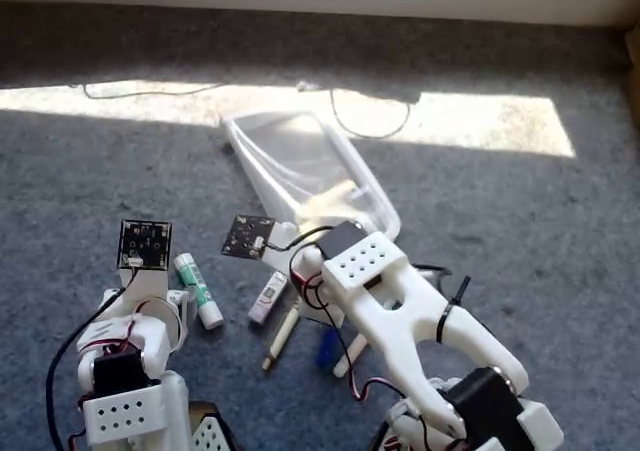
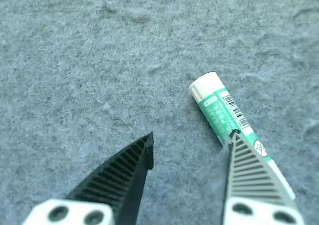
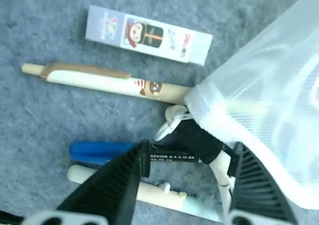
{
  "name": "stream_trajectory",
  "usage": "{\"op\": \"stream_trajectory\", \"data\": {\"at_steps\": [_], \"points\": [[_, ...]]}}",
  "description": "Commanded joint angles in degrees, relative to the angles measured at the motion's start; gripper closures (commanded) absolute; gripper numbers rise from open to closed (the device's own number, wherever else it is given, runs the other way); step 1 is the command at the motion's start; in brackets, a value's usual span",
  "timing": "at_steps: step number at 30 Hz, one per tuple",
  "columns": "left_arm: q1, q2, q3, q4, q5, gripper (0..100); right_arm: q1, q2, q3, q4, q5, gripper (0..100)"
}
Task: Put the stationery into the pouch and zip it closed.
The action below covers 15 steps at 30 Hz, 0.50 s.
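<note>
Nearest the high camera, at the left, the left hand [image 2: 192,134] hangs low over the desk [image 1: 90,191], well apart from the mesh pouch [image 1: 305,171]; its jaws stand wide and grip nothing, one tip overlapping the green-and-white glue stick [image 2: 227,112], which lies flat on that arm's side of the pouch's mouth, probably lined up for a pick; closer to the pouch's mouth lie a boxed eraser [image 3: 148,34], a cream pen [image 3: 104,80] with a brown clip, a blue pen [image 3: 99,151] and a white pen [image 3: 129,187], all outside the pouch and spread apart, which I judge leaves each room to be taken singly; the right hand [image 3: 191,146] sits at the pouch's near corner, jaws spread to either side of a black printed barrel [image 3: 174,157] and close by the white zip cord [image 3: 172,122], closed on neither; whether it touches the mesh I cannot tell; it seems placed to steady or open the mouth; a pale stick-like thing shows through the mesh, so filling has likely begun.
</note>
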Motion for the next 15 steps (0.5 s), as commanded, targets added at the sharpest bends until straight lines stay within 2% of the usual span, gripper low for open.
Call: {"op": "stream_trajectory", "data": {"at_steps": [1, 9, 15], "points": [[-0.57, 0.04, -0.31, -0.79, 0.35, 77, 0.84, -3.21, 2.07, 0.57, 0.62, 75.4], [-0.57, 0.04, -0.31, -0.79, 0.35, 77, 0.66, -4.35, 2.42, 3.3, 0.62, 75.4], [-0.57, 0.04, -0.31, -0.79, 0.35, 77, -0.31, -12.0, 2.77, 6.02, 0.35, 75.4]]}}
